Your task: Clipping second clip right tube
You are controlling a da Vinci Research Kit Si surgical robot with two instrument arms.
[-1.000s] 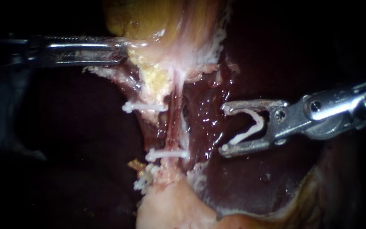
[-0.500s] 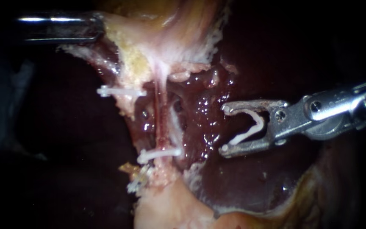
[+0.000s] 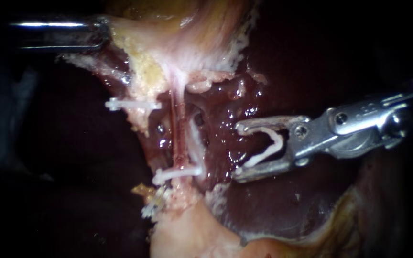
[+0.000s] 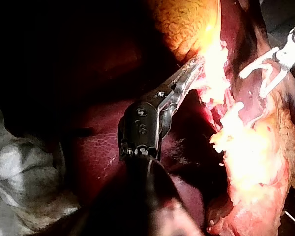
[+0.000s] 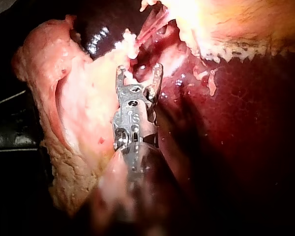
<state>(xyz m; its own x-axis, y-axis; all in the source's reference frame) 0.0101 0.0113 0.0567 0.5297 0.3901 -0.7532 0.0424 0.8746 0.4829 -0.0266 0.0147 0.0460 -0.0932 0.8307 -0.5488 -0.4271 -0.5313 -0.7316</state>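
Note:
The thin reddish right tube (image 3: 177, 136) runs down the middle, with one white clip (image 3: 178, 172) across its lower end. A left tube (image 3: 142, 122) beside it bears another white clip (image 3: 132, 103). My right instrument (image 3: 239, 152) holds an open white clip (image 3: 264, 148) between wide-spread jaws, a short way right of the tube and not touching it. That instrument (image 5: 139, 70) points at pale tissue in its wrist view. My left instrument (image 3: 102, 32) is shut on the pale yellowish gallbladder (image 3: 135, 48), holding it up and left. Its jaws (image 4: 191, 71) also show in the left wrist view.
Dark red wet liver (image 3: 283, 210) lies behind and under the right instrument. A pale fatty mass (image 3: 187, 236) sits below the tubes, with a further white clip (image 3: 153, 206) at its upper left edge. Everything left of the tubes is dark.
My left instrument has pulled the gallbladder up and left, drawing the tubes and their clips leftward. My right instrument, with its clip, has moved a little left towards the right tube.

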